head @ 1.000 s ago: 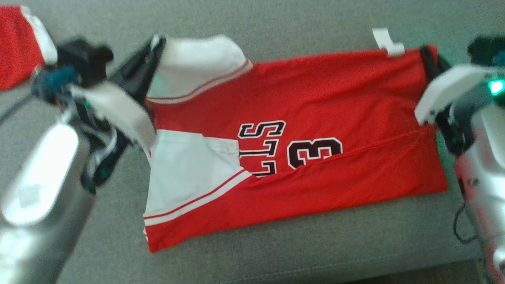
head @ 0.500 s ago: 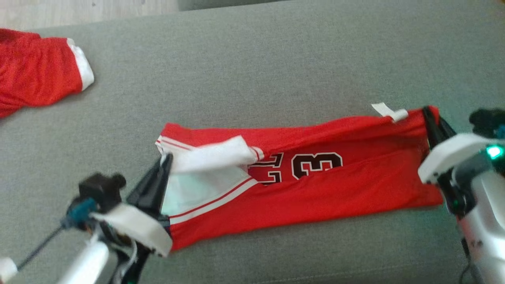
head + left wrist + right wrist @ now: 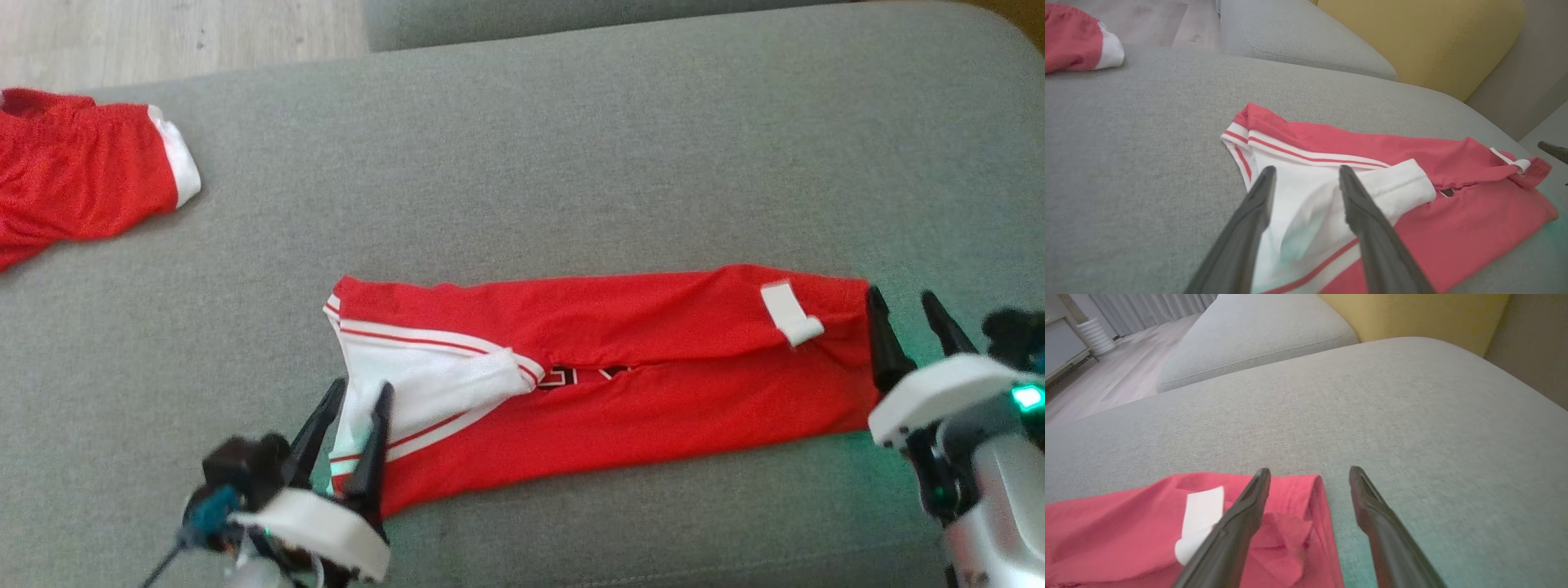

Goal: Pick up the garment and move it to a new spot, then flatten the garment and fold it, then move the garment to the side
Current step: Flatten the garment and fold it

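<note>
The garment (image 3: 653, 327) is a red jersey with white trim, lying on the grey sofa cushion (image 3: 571, 163) folded into a long narrow strip. A white label (image 3: 790, 314) shows near its right end. My left gripper (image 3: 361, 388) stands open at the strip's left end, its fingers apart over the white sleeve part (image 3: 1298, 204) of the garment (image 3: 1331, 139). At the right end my right gripper (image 3: 900, 294) is open too. In the right wrist view that gripper (image 3: 1310, 470) has one finger over the garment's (image 3: 1106, 531) red edge and the other over bare cushion.
A second red and white garment (image 3: 73, 171) lies at the cushion's far left corner. Behind are another grey cushion (image 3: 1257, 339), a yellow cushion (image 3: 1433, 36) and wooden floor (image 3: 163, 33). The cushion's front edge runs just below my grippers.
Both grippers drew the garment's far edge toward me to its middle, then opened and let go. The jersey is now a narrow strip. The head camera also tilted up.
</note>
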